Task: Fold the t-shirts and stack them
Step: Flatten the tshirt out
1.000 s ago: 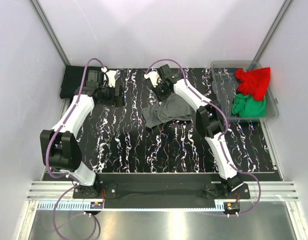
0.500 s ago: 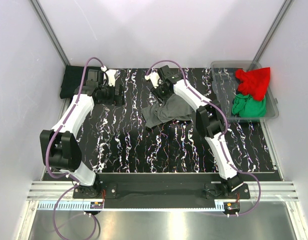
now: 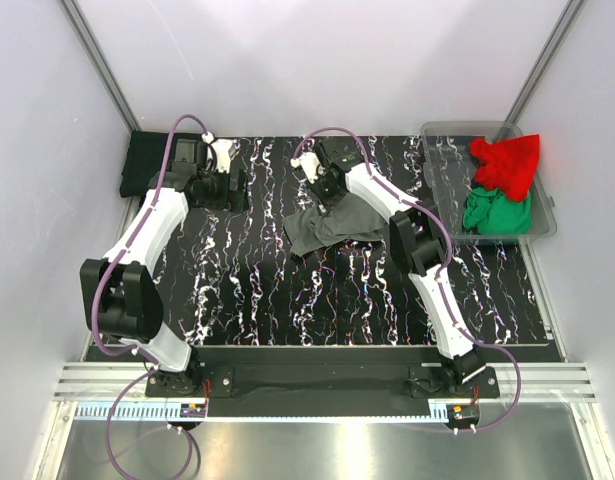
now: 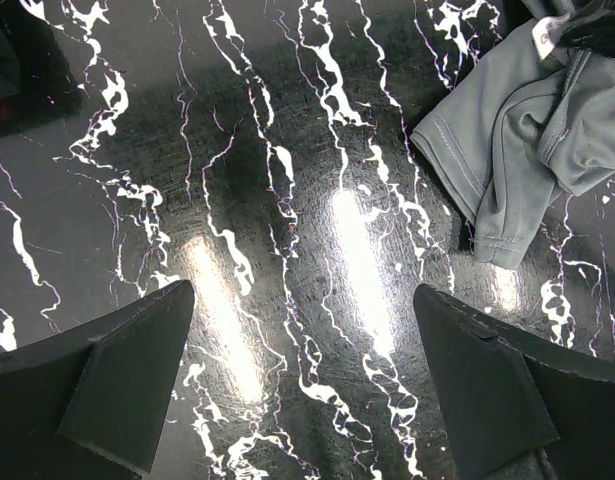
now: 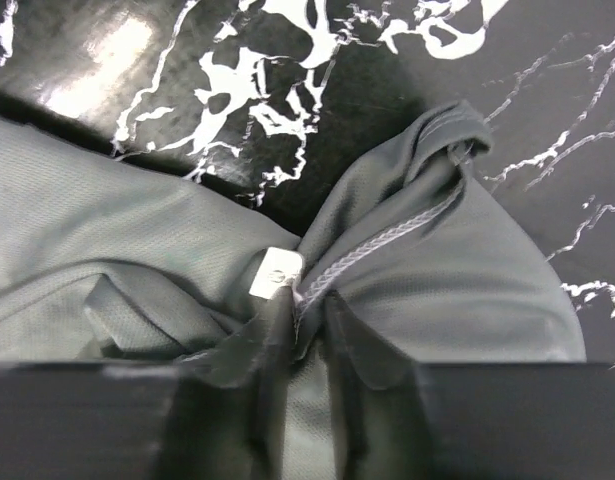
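Grey t-shirt (image 3: 332, 228), crumpled in a loose heap with one hemmed sleeve showing, lies directly beneath the right gripper (image 5: 305, 305), which is pinched shut on the collar seam beside the label (image 5: 277, 272). The step in hand appears to be lifting the shirt to spread it flat. The next move likely calls for the left gripper (image 4: 299, 295), spread wide over bare table (image 4: 237, 150) with the shirt off to its side, to take a second edge.

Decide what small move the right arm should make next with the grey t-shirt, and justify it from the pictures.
Probably lift the right gripper a little, keeping its pinch. Its fingers are shut on the collar of the grey t-shirt, which lies crumpled on the table; raising it should let the cloth hang open.
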`<action>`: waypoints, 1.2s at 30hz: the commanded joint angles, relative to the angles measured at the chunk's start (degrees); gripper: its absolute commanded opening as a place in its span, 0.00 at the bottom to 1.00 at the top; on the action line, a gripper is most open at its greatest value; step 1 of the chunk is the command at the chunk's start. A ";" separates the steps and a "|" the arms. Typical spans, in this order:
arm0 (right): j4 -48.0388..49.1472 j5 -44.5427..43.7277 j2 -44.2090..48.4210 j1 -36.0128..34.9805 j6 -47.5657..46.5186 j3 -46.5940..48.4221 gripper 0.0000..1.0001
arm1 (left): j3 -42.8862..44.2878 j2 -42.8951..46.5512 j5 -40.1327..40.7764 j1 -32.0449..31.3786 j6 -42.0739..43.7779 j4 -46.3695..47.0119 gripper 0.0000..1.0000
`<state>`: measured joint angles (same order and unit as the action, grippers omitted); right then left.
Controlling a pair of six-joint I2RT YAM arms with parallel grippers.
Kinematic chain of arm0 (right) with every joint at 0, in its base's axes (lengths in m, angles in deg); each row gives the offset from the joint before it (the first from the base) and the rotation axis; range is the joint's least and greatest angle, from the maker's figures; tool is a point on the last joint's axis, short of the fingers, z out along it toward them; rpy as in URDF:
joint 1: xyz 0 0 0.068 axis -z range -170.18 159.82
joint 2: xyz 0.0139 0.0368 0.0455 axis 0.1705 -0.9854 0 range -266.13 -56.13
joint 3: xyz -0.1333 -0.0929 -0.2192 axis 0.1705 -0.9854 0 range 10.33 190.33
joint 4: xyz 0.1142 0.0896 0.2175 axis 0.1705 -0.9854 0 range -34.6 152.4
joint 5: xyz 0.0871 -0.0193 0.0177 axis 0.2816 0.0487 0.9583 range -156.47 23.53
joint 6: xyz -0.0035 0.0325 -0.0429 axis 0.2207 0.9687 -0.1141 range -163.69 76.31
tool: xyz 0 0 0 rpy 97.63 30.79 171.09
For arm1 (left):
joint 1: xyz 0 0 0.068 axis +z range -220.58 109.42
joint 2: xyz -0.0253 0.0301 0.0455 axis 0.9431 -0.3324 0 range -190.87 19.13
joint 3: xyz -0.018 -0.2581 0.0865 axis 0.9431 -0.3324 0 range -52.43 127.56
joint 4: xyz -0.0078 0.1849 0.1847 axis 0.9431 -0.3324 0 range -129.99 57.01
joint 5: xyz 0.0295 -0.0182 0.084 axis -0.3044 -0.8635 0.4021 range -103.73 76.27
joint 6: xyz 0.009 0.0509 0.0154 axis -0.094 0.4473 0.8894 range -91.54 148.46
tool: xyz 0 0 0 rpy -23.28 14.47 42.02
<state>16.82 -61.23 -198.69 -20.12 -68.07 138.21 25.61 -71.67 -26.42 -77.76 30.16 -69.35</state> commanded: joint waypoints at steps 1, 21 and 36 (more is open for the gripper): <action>-1.08 4.07 0.53 -0.04 -1.02 1.06 0.06 | 2.64 -0.25 -0.94 -0.03 0.68 1.55 0.97; -2.58 5.24 25.46 -1.27 -12.35 19.62 0.00 | 4.66 -3.06 2.40 -0.47 1.47 1.82 0.97; 2.16 -0.58 36.13 11.91 -8.14 -21.61 0.00 | 11.16 -17.02 -0.83 -8.38 10.08 -1.34 0.62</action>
<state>17.78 -60.27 -161.64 -9.71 -78.32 119.30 33.26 -83.91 -24.63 -85.98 37.76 -69.92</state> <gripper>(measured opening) 0.022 0.643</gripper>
